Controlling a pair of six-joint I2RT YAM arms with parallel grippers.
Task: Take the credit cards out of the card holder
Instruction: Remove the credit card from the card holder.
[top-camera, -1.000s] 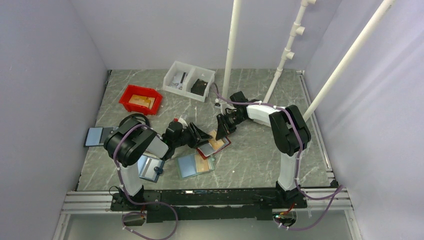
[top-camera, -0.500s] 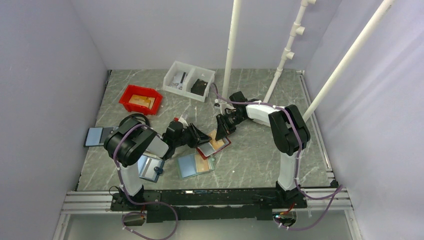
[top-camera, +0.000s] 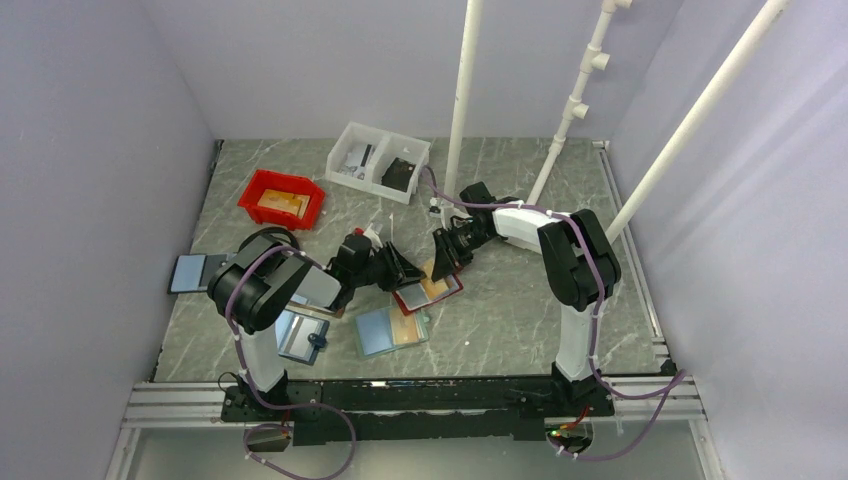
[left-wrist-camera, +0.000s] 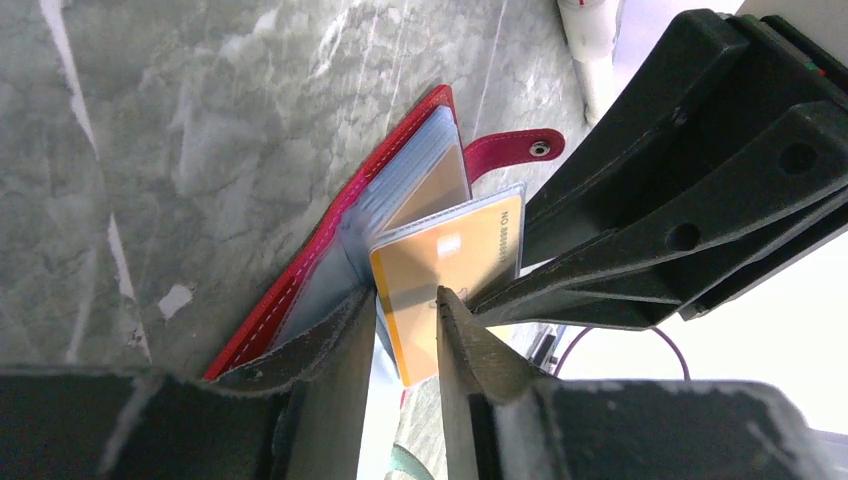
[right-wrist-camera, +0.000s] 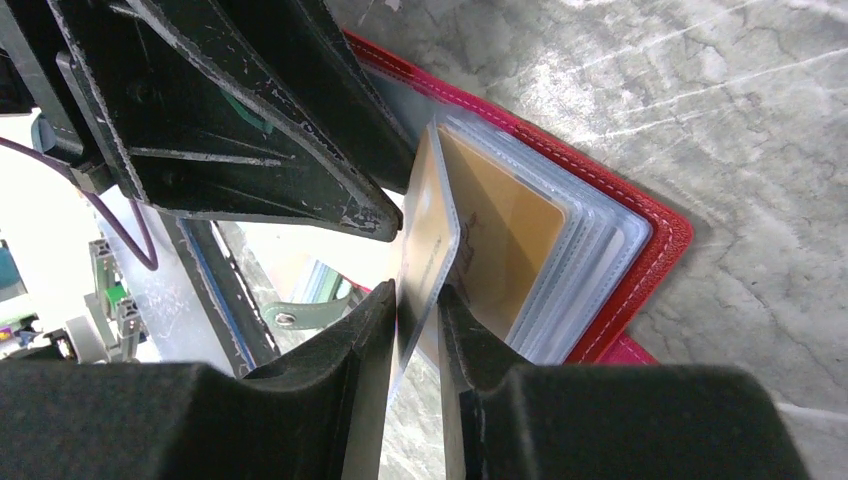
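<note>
The red card holder (top-camera: 428, 293) lies open on the marble table between both grippers, its pink-red tab (left-wrist-camera: 510, 152) pointing away. In the right wrist view its clear sleeves (right-wrist-camera: 590, 250) fan out, one showing a tan-orange card (right-wrist-camera: 500, 225). My right gripper (right-wrist-camera: 418, 295) is slightly open around a raised sleeve leaf holding a tan-orange credit card (right-wrist-camera: 425, 215), seen edge-on. In the left wrist view that card (left-wrist-camera: 450, 255) faces me. My left gripper (left-wrist-camera: 405, 300) has a narrow gap between its jaws, its tips against the card and the holder's blue-grey inside, clamping nothing.
A light teal holder with an orange card (top-camera: 390, 328) lies just in front. A holder with grey inside (top-camera: 302, 335) and another flat holder (top-camera: 195, 272) lie to the left. A red bin (top-camera: 282, 198), a white bin (top-camera: 378, 160) and white pipes (top-camera: 462, 110) stand behind.
My left gripper has shifted slightly away and to the right, closer to the right gripper. The right arm and the holder have barely moved.
</note>
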